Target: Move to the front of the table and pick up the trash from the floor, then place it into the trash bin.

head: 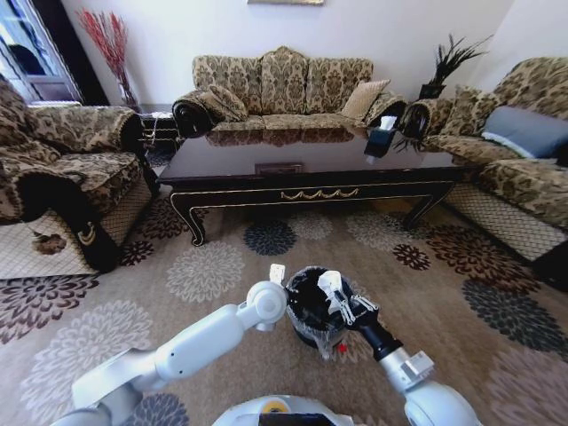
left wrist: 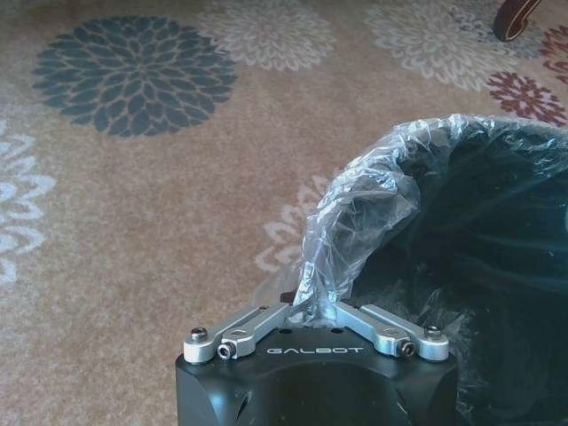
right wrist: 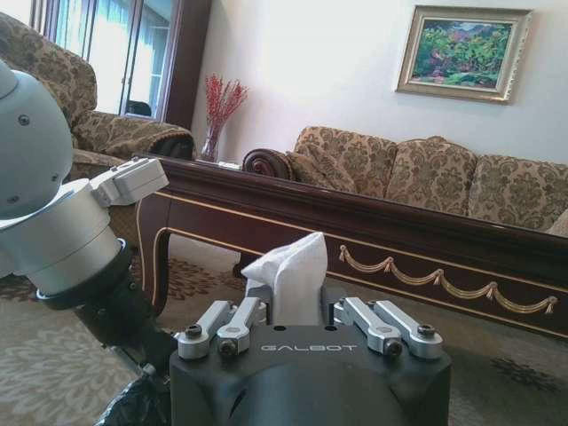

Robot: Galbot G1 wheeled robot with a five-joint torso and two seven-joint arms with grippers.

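The right gripper (head: 334,289) is clamping a crumpled white paper scrap (right wrist: 288,277) between nearly shut fingers, hanging directly over the small round black trash bin (head: 312,312); the left gripper (left wrist: 312,312) is pinching the bin's clear plastic liner (left wrist: 373,191) at the left rim; the glossy dark wood table (head: 302,173) is standing well beyond.

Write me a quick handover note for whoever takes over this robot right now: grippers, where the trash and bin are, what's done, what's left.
Left gripper: shut on the trash bin's clear liner at the rim, next to the bin.
Right gripper: shut on the white paper scrap, held over the trash bin.
Trash bin: on the floor in front of the table, just ahead of the robot.
Something small and red lies on the floor beside the bin; I cannot tell what it is.
Done: robot is at the table front, paper picked up.
Left: drop the paper in, then check for remaining litter.
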